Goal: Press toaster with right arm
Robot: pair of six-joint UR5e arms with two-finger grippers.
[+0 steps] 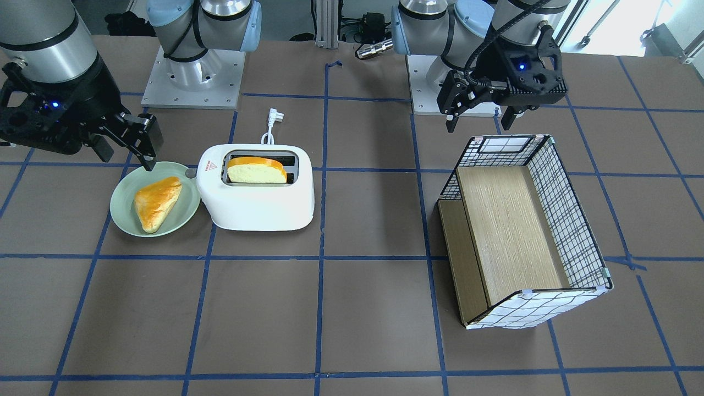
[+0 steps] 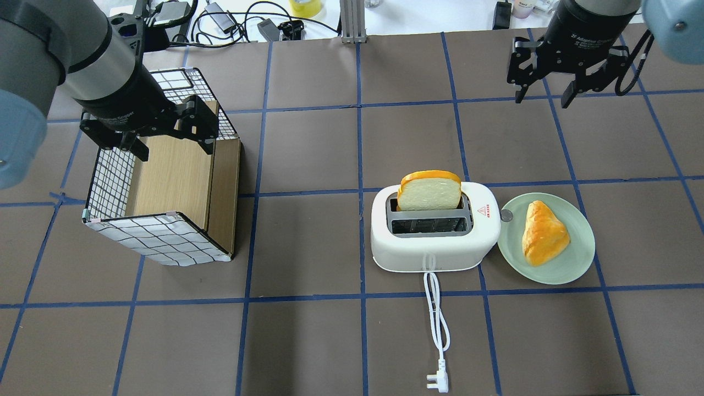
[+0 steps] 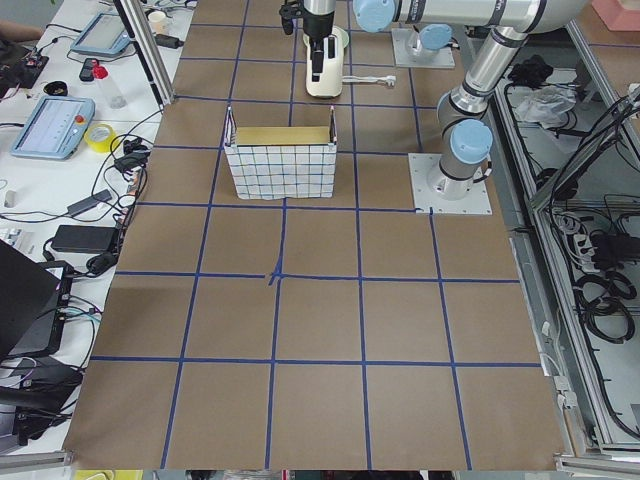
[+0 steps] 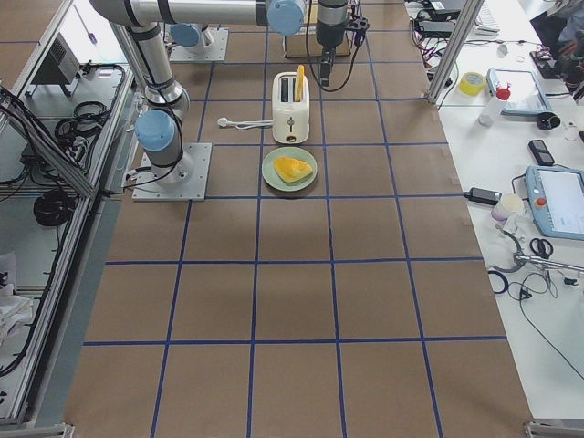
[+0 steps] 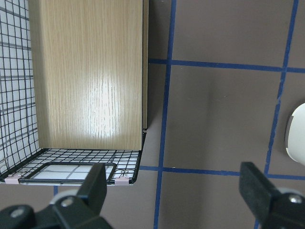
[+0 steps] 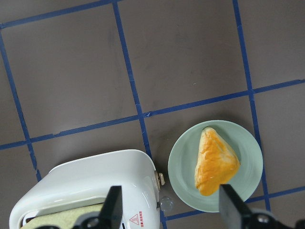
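The white toaster [image 2: 434,245] stands mid-table with a bread slice [image 2: 429,190] sticking up from one slot. Its small grey lever [image 2: 505,215] is on the end that faces the green plate [image 2: 575,267]. My right gripper [image 2: 544,96] is open and empty, hanging well above the table over the toaster's lever end and the plate. In the right wrist view the toaster [image 6: 86,181] and its lever [image 6: 161,179] lie below, between the open fingers [image 6: 114,205]. In the front view the right gripper [image 1: 124,148] hangs by the plate's rim. My left gripper [image 2: 170,146] is open above the checkered box.
A pastry [image 2: 543,234] lies on the plate beside the toaster. The toaster's white cord and plug [image 2: 438,379] trail toward the robot. The checkered wire-pattern box [image 2: 159,236] with wooden boards inside stands on the left side. Blue tape lines cross the brown table.
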